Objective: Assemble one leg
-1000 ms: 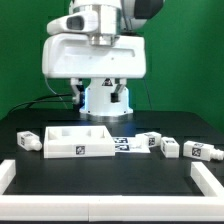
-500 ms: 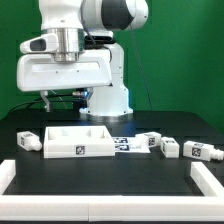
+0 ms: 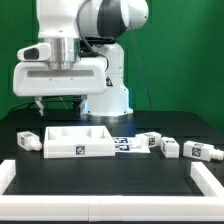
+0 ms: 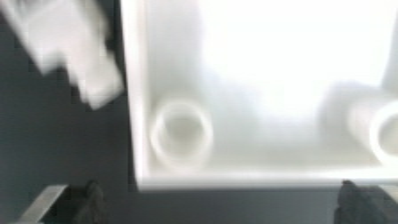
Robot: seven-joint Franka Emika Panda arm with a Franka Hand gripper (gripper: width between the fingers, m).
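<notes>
Arm has slid slightly toward the exterior view's left since half a second ago; parts unmoved. Black table, green backdrop behind. Leg lies at the frame's lower left, just beside the panel; other legs lie on the right. The blurry wrist view shows the gripper: fingers spread wide, empty, over the panel.

Exterior view: bright, even light; fairly sharp, low resolution; soft sheen on black worktop; shadows faint. Wrist view: heavily blurred, wholly out of focus; white panel overexposed, glaring
</notes>
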